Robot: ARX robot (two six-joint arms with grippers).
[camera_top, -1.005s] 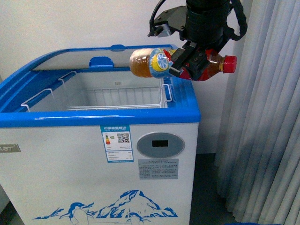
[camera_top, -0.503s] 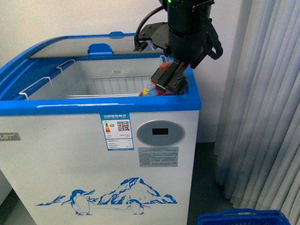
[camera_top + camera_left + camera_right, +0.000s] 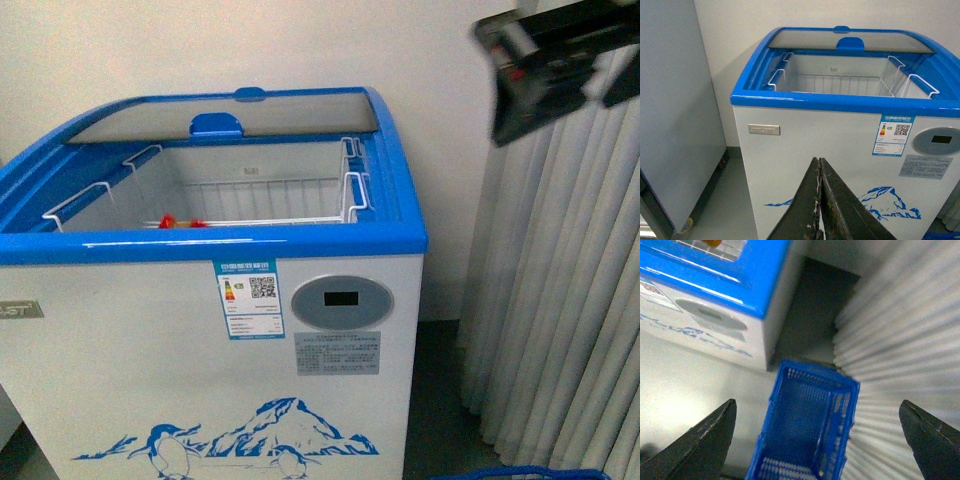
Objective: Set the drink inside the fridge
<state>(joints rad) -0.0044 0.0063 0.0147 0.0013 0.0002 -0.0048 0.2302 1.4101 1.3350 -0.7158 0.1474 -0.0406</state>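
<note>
The drink is not clearly visible; only red specks show low inside the open fridge point(image 3: 400, 225). The right gripper point(image 3: 817, 432), jaws spread wide and empty, hangs over a blue basket point(image 3: 807, 425) right of the fridge; the left gripper point(image 3: 820, 200) is pressed closed. Placing looks done.

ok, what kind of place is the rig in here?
Probably a lab or mock shop corner indoors, not a home kitchen: a shop-style chest fridge with a sliding glass top, a blue shopping basket on the floor, and pale curtains along one side.
</note>
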